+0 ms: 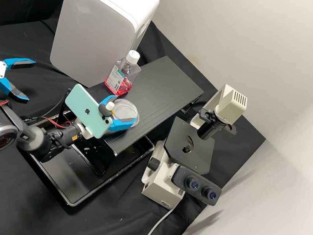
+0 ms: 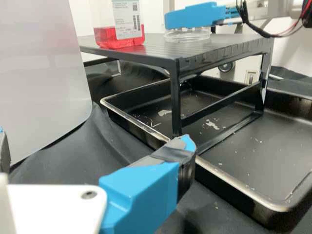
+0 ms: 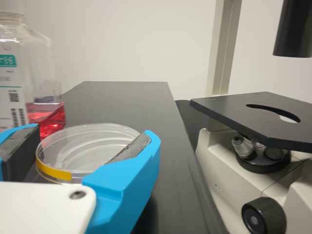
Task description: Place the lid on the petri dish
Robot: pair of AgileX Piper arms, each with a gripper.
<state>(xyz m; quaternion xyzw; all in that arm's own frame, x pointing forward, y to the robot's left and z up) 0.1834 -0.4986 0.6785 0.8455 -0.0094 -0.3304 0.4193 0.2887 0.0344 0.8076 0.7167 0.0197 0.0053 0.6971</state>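
High view: flask (image 1: 120,73) and microscope (image 1: 190,154) near petri dish (image 1: 129,108)

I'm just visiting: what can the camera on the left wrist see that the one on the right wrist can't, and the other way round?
Left wrist view, not the right: the black tray under the rack, and the white box beside it. Right wrist view, not the left: the microscope stage. Both share the petri dish, the flask of red liquid and the rack's flat top.
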